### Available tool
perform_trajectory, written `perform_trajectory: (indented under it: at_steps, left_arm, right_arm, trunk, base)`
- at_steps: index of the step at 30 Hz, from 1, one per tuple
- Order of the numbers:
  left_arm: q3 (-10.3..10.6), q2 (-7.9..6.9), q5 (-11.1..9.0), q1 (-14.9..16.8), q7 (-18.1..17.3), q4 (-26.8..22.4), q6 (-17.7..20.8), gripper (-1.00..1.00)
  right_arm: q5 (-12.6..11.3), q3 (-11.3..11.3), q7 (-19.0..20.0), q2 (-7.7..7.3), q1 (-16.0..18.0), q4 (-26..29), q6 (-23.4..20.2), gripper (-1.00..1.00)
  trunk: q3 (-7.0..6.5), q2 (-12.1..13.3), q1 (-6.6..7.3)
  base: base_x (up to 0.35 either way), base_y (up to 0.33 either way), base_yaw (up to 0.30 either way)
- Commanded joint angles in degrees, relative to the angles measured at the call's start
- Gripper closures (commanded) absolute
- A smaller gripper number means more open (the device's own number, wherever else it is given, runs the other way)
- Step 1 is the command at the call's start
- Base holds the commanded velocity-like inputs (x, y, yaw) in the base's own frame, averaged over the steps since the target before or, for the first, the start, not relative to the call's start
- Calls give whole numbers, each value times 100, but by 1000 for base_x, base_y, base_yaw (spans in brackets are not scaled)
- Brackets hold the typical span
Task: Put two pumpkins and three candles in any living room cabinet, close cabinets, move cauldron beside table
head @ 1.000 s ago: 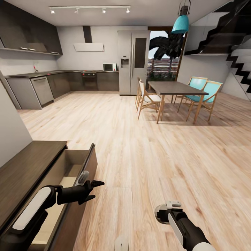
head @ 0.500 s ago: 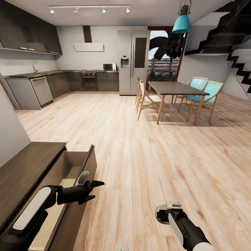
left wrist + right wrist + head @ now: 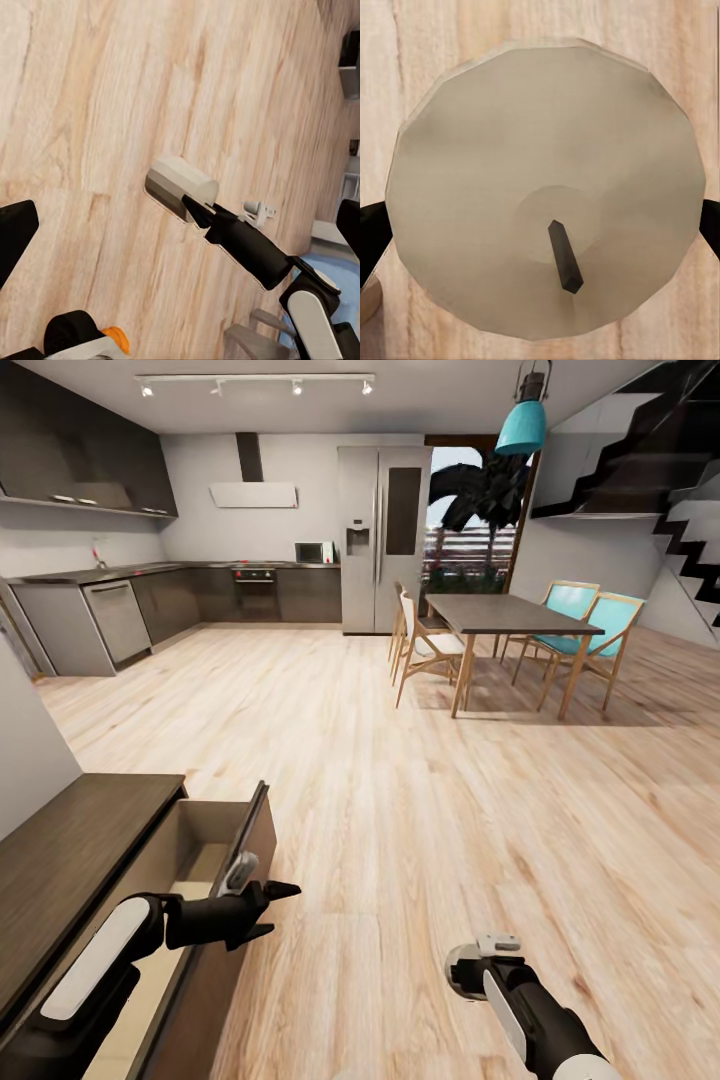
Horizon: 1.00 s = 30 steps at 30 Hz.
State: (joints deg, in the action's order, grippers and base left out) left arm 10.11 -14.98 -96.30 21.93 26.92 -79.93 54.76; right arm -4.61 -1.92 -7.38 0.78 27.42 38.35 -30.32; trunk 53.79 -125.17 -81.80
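The right gripper (image 3: 468,972) is closed on one white candle (image 3: 547,187), held low over the wooden floor (image 3: 450,810); in the right wrist view the candle's round top and dark wick sit squarely between the two dark fingers. The left gripper (image 3: 268,905) hangs with its fingers spread and nothing between them, just beside the front panel of the open drawer (image 3: 215,840) of the dark brown cabinet (image 3: 70,840).

The step in hand looks like carrying this candle to the drawer. To do it well, the right arm should rise above the drawer's front edge before swinging across, and the left arm should clear out of the way first, since it stands in that path. Let go only once the candle is low over the pale drawer bottom, so it does not tip or roll.

Count: one candle, one open drawer, one dining table (image 3: 510,615) with four chairs, well apart across the room.
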Motion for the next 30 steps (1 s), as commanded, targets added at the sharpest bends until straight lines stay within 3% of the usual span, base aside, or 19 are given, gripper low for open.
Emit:
perform_trajectory:
  at_steps: [1, 5, 8, 10, 14, 17, 19, 23, 26, 30]
  left_arm:
    - [8, 5, -54, 6, 118, 16, -6, -100]
    - [11, 150, 154, 19, 550, 211, -23, -100]
    - [34, 490, 645, 33, 764, 270, -42, -100]
    - [39, 795, 1239, 42, 820, 349, -60, -100]
    - [36, 1498, 2722, 49, 824, 661, -97, -100]
    - [29, 1799, 3486, 48, 799, 846, -226, -100]
    - [34, 1884, 3719, 51, 788, 1076, -459, -100]
    - [195, 1972, 3868, 187, 769, 2062, -1080, -100]
    - [548, 1988, 3968, 542, 712, 3324, -1682, -100]
    - [946, 1986, 4426, 648, 180, 3831, -2308, -100]
  right_arm:
    - [-58, -19, -49, -5, 1, 118, -39, 100]
    - [-64, -10, -52, -7, 1, 1303, -588, 100]
    - [-78, -4, -53, -3, -24, 2589, -1263, 100]
    - [-81, 3, -51, -8, -59, 3229, -1670, 100]
    - [-91, 13, -46, -15, -109, 3817, -2153, 100]
    - [-92, 16, -45, -16, -118, 3929, -2297, 100]
    - [-93, 16, -44, -17, -121, 3953, -2341, 100]
    - [-93, 16, -44, -19, -121, 3965, -2409, 100]
    - [-83, 5, -44, -17, -122, 3941, -2439, 100]
    - [-84, 6, -44, -17, -122, 3942, -2495, 100]
  trunk:
    - [6, -2, 1]
    - [6, -2, 1]
    - [6, -2, 1]
    - [6, -2, 1]
    - [6, -2, 1]
    - [6, -2, 1]
    - [6, -2, 1]
    - [6, -2, 1]
    - [6, -2, 1]
    - [6, -2, 1]
  base:
    - [2, 0, 0]
    - [0, 0, 0]
    - [0, 0, 0]
    - [0, 0, 0]
    - [0, 0, 0]
    - [0, 0, 0]
    - [0, 0, 0]
    - [0, 0, 0]
    - [0, 0, 0]
    - [0, 0, 0]
